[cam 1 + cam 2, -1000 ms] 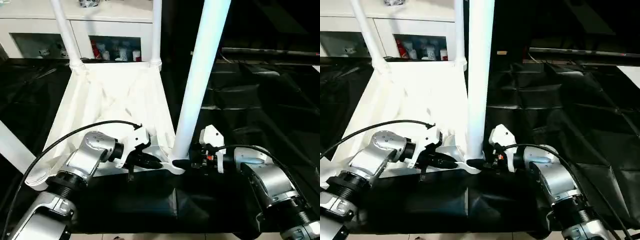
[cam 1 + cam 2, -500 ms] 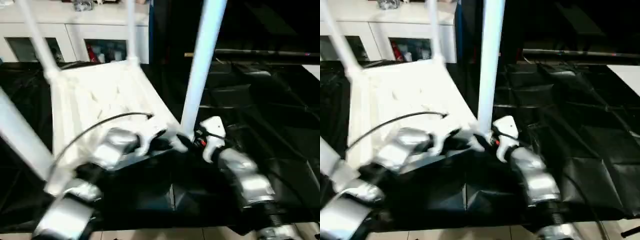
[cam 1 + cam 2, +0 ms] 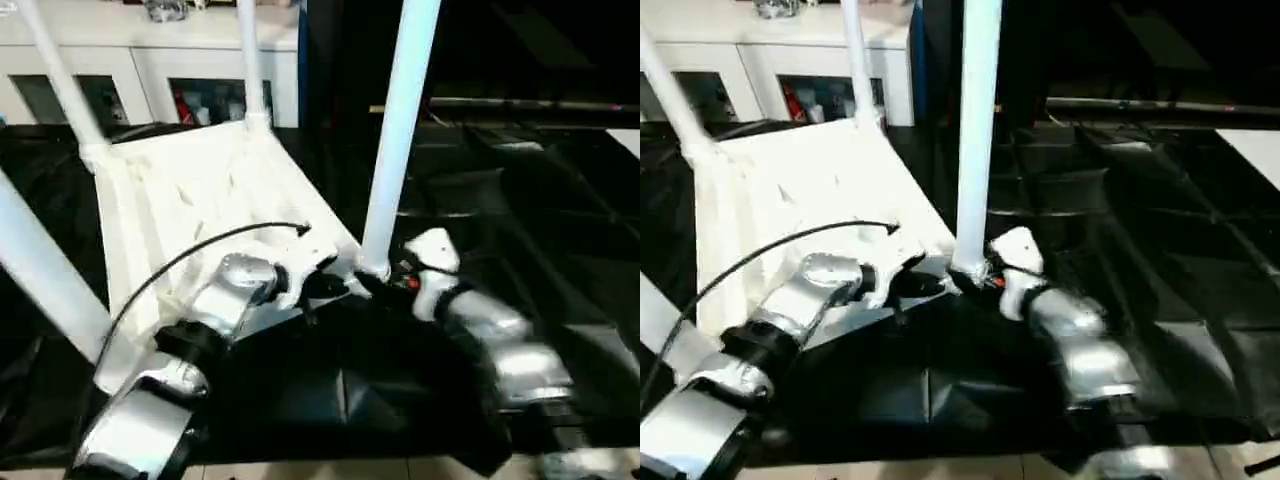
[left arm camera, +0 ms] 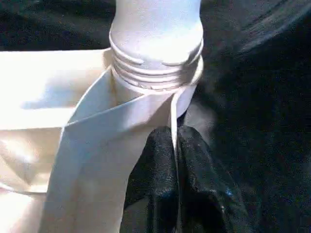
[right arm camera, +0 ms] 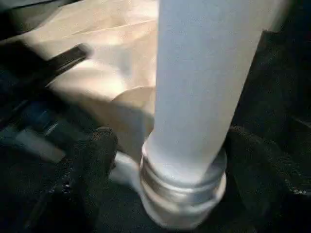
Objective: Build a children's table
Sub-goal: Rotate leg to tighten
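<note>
left gripper [image 4: 176, 160] pinched shut on table top [image 3: 190, 200] rim by near corner; right gripper [image 5: 165, 165] fingers spread wide either side of leg [image 3: 395, 130] base, not touching

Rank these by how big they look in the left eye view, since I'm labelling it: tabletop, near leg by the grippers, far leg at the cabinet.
1. Tabletop
2. Near leg: nearness may inflate it.
3. Far leg, cut off at the frame's top.
</note>
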{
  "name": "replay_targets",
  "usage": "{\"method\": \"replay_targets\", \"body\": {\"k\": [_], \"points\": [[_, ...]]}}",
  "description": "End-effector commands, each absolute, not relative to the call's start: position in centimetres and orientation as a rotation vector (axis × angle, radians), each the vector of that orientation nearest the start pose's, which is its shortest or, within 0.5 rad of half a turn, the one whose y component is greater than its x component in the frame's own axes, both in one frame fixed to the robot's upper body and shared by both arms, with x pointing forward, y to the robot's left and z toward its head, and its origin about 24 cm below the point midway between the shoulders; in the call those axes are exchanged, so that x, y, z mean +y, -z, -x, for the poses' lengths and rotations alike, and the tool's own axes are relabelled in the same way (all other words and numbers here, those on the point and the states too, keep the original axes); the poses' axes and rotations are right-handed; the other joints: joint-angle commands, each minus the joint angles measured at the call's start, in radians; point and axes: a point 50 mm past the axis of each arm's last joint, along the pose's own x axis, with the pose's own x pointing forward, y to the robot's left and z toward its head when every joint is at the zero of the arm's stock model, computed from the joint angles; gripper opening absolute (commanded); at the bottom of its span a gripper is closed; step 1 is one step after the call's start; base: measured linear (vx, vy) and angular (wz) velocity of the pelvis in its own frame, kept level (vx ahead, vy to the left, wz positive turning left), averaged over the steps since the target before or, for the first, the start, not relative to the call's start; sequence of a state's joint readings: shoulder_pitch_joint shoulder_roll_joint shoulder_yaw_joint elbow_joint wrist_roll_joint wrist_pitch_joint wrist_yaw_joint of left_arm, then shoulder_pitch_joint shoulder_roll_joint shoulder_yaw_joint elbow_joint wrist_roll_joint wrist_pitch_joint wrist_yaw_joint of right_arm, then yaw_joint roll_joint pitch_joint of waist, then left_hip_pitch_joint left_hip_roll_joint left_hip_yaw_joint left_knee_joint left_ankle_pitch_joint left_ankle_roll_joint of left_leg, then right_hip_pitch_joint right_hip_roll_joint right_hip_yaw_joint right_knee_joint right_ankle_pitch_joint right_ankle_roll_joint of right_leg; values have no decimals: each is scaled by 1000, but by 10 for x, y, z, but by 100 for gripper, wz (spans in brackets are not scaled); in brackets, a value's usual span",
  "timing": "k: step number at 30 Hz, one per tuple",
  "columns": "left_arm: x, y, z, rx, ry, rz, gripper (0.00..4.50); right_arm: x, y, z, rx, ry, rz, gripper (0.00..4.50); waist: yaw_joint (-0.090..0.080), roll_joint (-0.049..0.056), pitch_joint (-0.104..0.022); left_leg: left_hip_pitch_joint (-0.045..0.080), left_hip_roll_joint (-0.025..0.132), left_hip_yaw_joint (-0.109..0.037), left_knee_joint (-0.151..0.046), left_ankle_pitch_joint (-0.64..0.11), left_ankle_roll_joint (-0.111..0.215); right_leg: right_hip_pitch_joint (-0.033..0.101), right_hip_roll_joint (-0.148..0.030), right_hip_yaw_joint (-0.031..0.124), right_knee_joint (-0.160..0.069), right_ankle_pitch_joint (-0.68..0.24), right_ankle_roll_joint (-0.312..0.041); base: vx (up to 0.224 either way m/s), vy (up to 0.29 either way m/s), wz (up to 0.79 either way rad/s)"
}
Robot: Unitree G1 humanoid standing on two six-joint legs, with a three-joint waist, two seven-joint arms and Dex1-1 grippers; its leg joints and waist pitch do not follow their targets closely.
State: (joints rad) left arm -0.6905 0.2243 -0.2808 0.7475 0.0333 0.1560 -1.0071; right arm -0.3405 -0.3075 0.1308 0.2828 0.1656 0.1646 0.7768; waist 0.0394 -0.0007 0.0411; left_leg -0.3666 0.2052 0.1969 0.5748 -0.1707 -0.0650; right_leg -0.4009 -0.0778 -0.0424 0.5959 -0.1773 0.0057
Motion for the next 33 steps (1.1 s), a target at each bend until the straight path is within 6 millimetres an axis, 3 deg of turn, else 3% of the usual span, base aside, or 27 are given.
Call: {"method": "replay_targets", "body": {"k": [1, 3, 9, 17, 24, 33], "points": [[101, -42, -324, 446, 1290, -274, 0, -137, -58, -287, 215, -1061, 137, 375, 7, -11, -54, 4, 19, -14, -62, -270, 54, 46, -52, 33, -84, -296, -185, 0, 0, 0], [104, -44, -321, 445, 1327, -259, 0, -143, -58, -284, 229, -1092, 160, 375, 8, -10, -53, 9, 23, -11, -61, -271, 59, 39, -53, 34, -83, -295, -196, 0, 0, 0], [117, -48, -307, 473, 1455, -227, 0, -153, -55, -281, 296, -1135, 229, 375, 7, -5, -54, 9, 27, -14, -65, -265, 39, 38, -52, 32, -75, -272, -215, 0, 0, 0], [121, -47, -302, 490, 1472, -227, 0, -142, -54, -286, 277, -1135, 186, 375, 10, -7, -55, 9, 24, -9, -61, -238, 43, 39, -51, 34, -70, -217, -227, 0, 0, 0], [121, -48, -301, 491, 1468, -228, 0, -135, -53, -285, 279, -1183, 173, 297, 10, -9, -54, 10, 24, -9, -62, -252, 35, 39, -51, 35, -72, -245, -217, 0, 0, 0], [122, -47, -300, 500, 1458, -230, 0, -132, -50, -285, 290, -1200, 171, 265, 11, -8, -54, 10, 23, -9, -61, -242, 36, 40, -51, 35, -70, -237, -218, 0, 0, 0]]}}
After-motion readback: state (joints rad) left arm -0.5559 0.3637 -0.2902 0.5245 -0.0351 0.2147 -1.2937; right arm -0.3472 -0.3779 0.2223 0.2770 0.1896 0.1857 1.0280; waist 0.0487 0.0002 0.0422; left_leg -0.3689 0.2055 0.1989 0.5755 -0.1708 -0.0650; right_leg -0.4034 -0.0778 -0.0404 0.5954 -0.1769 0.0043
